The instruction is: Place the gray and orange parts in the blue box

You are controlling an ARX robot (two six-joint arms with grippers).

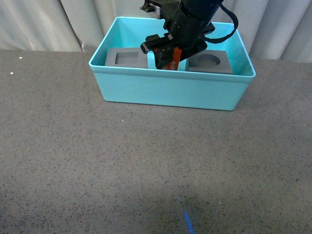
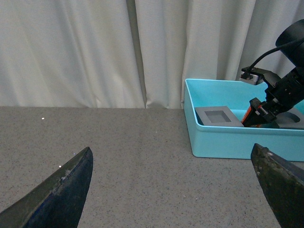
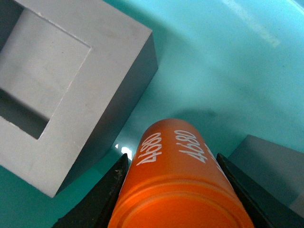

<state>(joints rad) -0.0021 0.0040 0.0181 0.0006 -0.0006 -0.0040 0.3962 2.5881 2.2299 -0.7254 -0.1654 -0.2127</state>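
Note:
The blue box (image 1: pixel 170 92) stands at the back of the table. Inside it lie two gray cubes, one with a square recess (image 1: pixel 126 58) on the left and one with a round recess (image 1: pixel 210 62) on the right. My right gripper (image 1: pixel 168 57) hangs over the gap between them, shut on the orange cylinder (image 1: pixel 171 60). Up close, the orange cylinder (image 3: pixel 178 180) shows white digits, above the box floor (image 3: pixel 213 61), beside the square-recess cube (image 3: pixel 61 80). My left gripper (image 2: pixel 173 190) is open over bare table, far from the blue box (image 2: pixel 237 137).
White curtains (image 2: pixel 118 47) hang behind the table. The gray speckled tabletop (image 1: pixel 146 170) stretches in front of the box. A small blue mark (image 1: pixel 187 222) lies near the front edge.

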